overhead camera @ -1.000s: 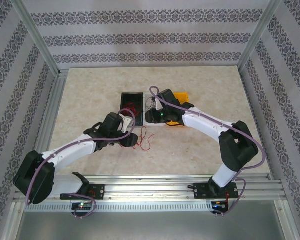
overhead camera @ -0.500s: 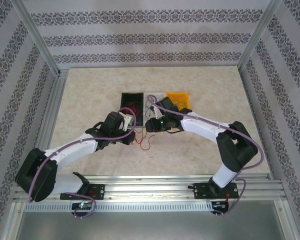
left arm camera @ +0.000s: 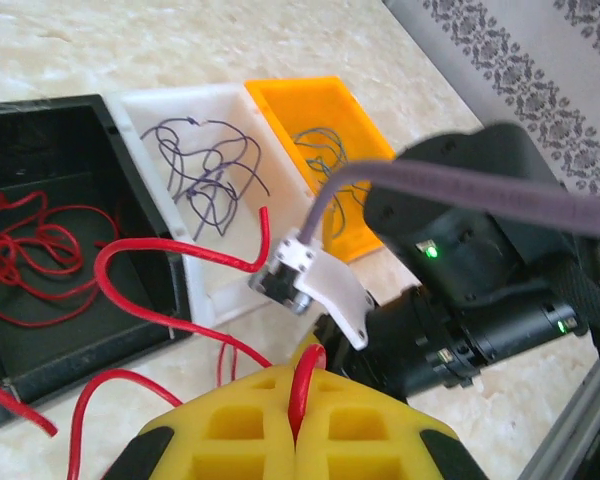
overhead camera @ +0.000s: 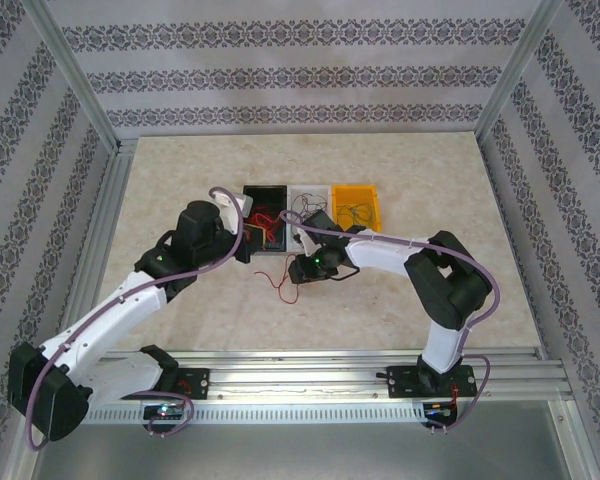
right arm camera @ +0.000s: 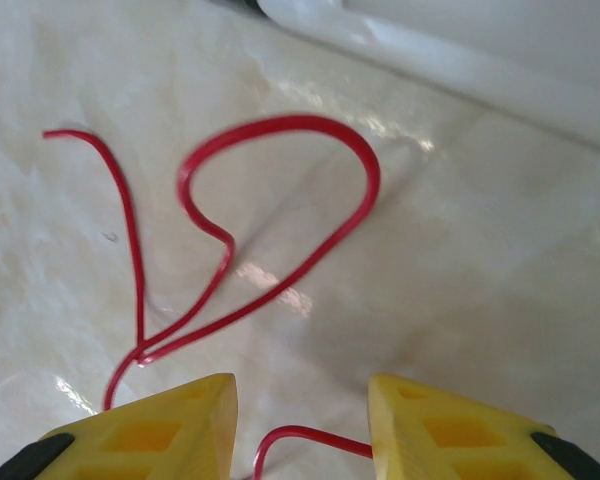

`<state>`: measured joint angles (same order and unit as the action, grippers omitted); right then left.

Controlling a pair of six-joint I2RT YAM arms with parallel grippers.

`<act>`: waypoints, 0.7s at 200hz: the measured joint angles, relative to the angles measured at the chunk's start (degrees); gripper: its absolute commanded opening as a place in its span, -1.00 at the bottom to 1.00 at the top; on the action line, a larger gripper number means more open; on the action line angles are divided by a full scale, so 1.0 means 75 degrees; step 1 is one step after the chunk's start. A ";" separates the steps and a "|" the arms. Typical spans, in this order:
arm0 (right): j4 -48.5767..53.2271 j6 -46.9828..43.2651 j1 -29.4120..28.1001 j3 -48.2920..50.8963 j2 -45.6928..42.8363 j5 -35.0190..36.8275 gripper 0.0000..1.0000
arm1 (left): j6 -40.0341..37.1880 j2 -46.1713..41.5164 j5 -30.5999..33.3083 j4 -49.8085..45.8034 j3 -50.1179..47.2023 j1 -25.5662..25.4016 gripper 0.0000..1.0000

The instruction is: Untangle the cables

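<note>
**A:** What stands on the table (overhead camera: 180,310)?

**B:** 3 bins side by side: a black bin (overhead camera: 248,200), a white bin (overhead camera: 306,188), an orange bin (overhead camera: 373,205). A red bunch (overhead camera: 266,216) lies in the black one, with thin dark wires in the other 2.

**A:** And the 2 arms?

**B:** The left gripper (overhead camera: 255,238) is held high above the black bin's near edge. The right gripper (overhead camera: 294,272) hangs low in front of the white bin.

**A:** Anything loose?

**B:** A red cable (overhead camera: 280,286) squiggles over the table just beside the right gripper, on its left. Whether either gripper touches it, I cannot tell from up here.
</note>
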<state>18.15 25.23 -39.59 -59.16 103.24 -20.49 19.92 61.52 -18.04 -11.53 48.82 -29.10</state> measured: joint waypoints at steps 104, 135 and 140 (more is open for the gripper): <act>0.0017 0.0009 0.0015 0.0810 -0.1177 0.0224 -0.19 | 0.0490 0.3786 -0.1722 0.2573 0.1527 0.1419 -1.00; 0.0050 0.0006 0.0044 0.0825 -0.1335 0.0271 -0.19 | 0.1113 0.4768 -0.1990 0.3506 0.1734 0.1818 -1.00; 0.0052 0.0006 0.0052 0.0825 -0.1358 0.0274 -0.19 | 0.1224 0.4867 -0.1993 0.3614 0.1728 0.1883 -1.00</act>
<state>18.55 25.28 -39.20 -52.97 93.06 -18.44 29.10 98.02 -32.99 15.57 61.78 -14.98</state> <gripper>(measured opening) 0.405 0.059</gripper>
